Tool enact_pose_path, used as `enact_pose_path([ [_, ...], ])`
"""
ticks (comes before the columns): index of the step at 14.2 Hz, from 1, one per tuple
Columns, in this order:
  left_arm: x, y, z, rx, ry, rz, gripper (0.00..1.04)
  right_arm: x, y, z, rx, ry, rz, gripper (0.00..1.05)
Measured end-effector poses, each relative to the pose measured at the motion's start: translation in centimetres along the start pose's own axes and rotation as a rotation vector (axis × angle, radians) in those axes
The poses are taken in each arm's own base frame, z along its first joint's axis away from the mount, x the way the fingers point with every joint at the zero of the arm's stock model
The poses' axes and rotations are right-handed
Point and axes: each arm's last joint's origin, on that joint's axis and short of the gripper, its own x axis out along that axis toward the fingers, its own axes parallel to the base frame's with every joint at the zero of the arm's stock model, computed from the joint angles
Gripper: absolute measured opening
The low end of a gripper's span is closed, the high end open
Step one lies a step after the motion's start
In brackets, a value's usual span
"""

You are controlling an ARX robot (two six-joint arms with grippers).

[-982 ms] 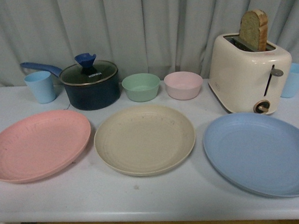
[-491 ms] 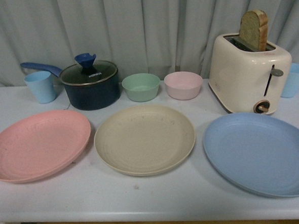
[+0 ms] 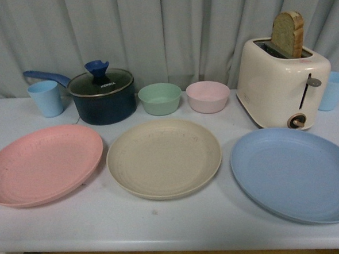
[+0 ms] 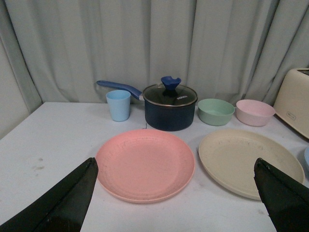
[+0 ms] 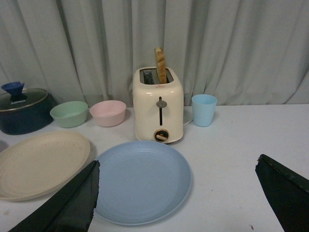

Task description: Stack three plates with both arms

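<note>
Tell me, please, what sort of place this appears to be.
Likely a mock kitchen set up for testing, not a real one: a toaster holding bread, a lidded saucepan, and a plain curtain behind the table.

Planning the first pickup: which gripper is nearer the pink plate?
Left. The left gripper hangs open facing the pink plate, framed between its fingers; the right gripper faces the blue plate, with the pink plate outside its view.

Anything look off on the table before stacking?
Nothing stands out: pink plate, beige plate and blue plate lie flat in a row, no visible damage or spills. A bread slice stands in the toaster.
</note>
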Motion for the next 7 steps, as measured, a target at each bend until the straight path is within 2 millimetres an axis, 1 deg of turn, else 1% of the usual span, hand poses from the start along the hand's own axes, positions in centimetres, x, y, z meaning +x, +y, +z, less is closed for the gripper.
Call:
enact_pose_path([
  [2, 0.0, 0.0, 0.0, 0.000, 0.000, 0.000, 0.98, 0.0, 0.0, 0.0, 0.000, 0.000, 0.000, 0.98],
  [3, -0.1, -0.2, -0.2, -0.051, 0.226, 0.077, 0.98, 0.0, 0.0, 0.0, 0.000, 0.001, 0.000, 0.98],
  [4, 0.1, -0.4, 0.3, -0.062, 0.362, 0.132, 0.98, 0.0, 0.0, 0.0, -0.001, 0.000, 0.001, 0.98],
  [5, 0.5, -0.6, 1.4, -0.100, 0.462, 0.193, 0.98, 0.0, 0.0, 0.0, 0.000, -0.001, 0.003, 0.98],
  [6, 1.0, -0.6, 2.6, -0.135, 0.450, 0.220, 0.98, 0.0, 0.0, 0.0, 0.000, 0.000, 0.002, 0.98],
  [7, 1.8, -0.5, 4.1, -0.160, 0.401, 0.230, 0.98, 0.0, 0.0, 0.0, 0.000, 0.001, 0.000, 0.98],
])
